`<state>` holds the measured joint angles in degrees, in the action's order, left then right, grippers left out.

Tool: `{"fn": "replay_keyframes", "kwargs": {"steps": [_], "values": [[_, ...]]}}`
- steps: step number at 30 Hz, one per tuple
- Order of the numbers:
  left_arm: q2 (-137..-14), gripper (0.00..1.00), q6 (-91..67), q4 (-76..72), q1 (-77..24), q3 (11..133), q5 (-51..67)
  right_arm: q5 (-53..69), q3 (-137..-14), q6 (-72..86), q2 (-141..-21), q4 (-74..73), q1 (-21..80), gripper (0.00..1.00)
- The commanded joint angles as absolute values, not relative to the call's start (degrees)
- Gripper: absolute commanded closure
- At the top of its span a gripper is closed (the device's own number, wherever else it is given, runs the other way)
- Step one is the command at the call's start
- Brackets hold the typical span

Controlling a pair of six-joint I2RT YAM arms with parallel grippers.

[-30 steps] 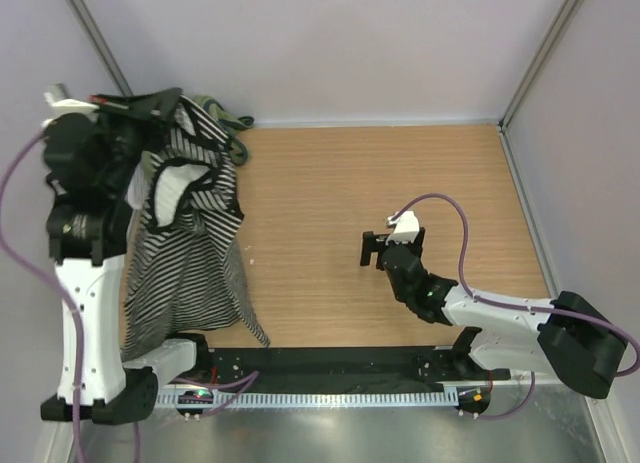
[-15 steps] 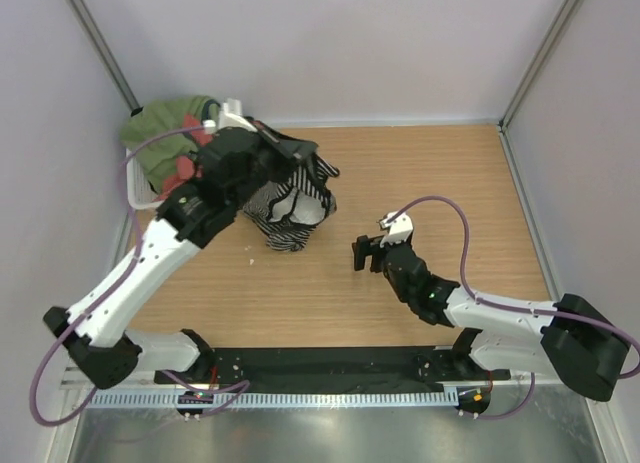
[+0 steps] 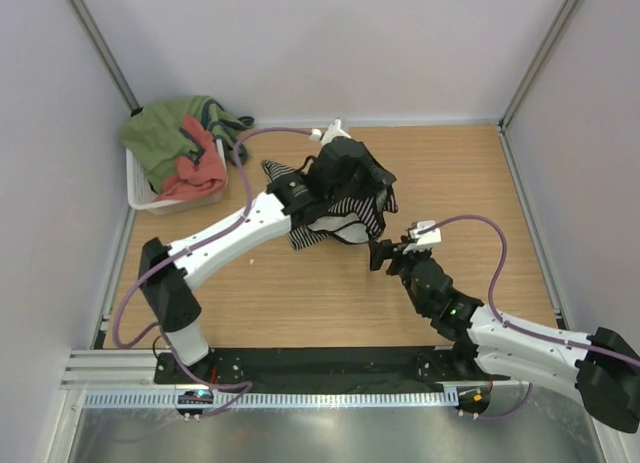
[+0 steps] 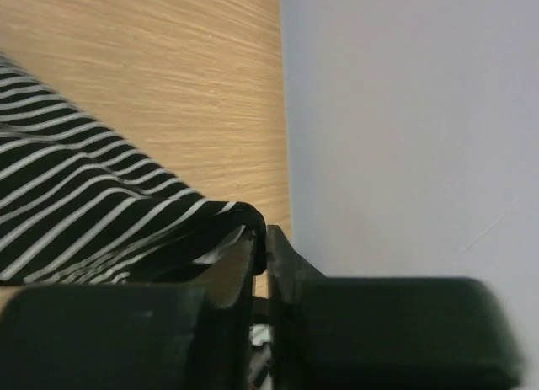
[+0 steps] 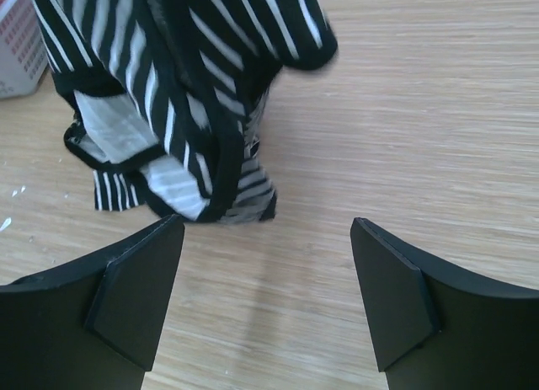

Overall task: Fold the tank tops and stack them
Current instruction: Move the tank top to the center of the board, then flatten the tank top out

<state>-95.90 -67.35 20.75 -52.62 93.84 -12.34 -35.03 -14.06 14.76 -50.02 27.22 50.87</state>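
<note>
The black-and-white striped tank top (image 3: 338,211) hangs bunched over the middle of the table, its lower folds touching the wood. My left gripper (image 3: 366,181) is above it, shut on the top's black hem (image 4: 253,226). My right gripper (image 3: 386,251) hovers just right of the bunch and stands open with nothing between its fingers (image 5: 139,293). The striped top (image 5: 185,95) hangs just ahead of them. A salmon-red tank top (image 3: 196,169) lies in the white basket (image 3: 140,195) at the back left.
A green garment (image 3: 165,133) is heaped in the basket over the salmon-red top. The basket's corner (image 5: 18,49) shows at the left edge of the right wrist view. Grey walls enclose the table at back, left and right.
My left arm has swung the striped top from the left edge to the table's middle and lowered it. The right gripper has risen slightly.
</note>
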Motion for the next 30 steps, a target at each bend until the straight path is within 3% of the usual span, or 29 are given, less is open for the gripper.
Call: {"fn": "replay_keyframes", "kwargs": {"steps": [1, 3, 6, 7, 8, 9, 14, 17, 21, 30], "values": [[-102.0, 0.71, -64.4, 18.8, -52.6, 101.6, -6.3, -43.8, -12.3, 15.6, -44.6, 30.3, 50.8, 0.14], [-107.6, 0.49, -61.0, 23.5, -52.5, 106.8, -1.6, -46.3, -11.4, 15.9, -42.4, 30.0, 50.7, 0.13], [-110.7, 0.31, -55.9, 35.8, -52.3, 116.5, -4.7, -46.2, -9.3, 15.6, -39.4, 30.7, 50.8, 0.13], [-110.1, 0.25, -55.3, 38.2, -52.1, 116.1, -6.1, -45.4, -9.4, 15.4, -39.2, 30.9, 50.8, 0.14], [-109.3, 0.05, -54.8, 38.8, -51.6, 115.2, -7.3, -44.0, -9.5, 15.3, -39.5, 30.9, 50.8, 0.14], [-106.5, 0.02, -54.1, 38.9, -50.2, 113.7, -7.7, -42.6, -9.7, 15.0, -40.9, 31.3, 50.7, 0.14], [-94.8, 0.0, -54.4, 34.4, -41.0, 96.4, -2.1, -31.8, -14.8, 13.6, -51.7, 31.9, 50.8, 0.22], [-85.8, 0.01, -54.4, 31.8, -34.6, 85.2, -2.1, -23.7, -20.4, 13.2, -60.2, 29.0, 50.7, 0.36], [-76.2, 0.02, -54.2, 27.3, -28.7, 70.1, -3.2, -17.2, -27.2, 13.4, -67.0, 26.3, 50.8, 0.41], [-63.8, 0.04, -53.3, 23.9, -22.6, 53.1, -6.8, -8.3, -46.0, 15.2, -86.1, 12.7, 51.6, 0.53]]}}
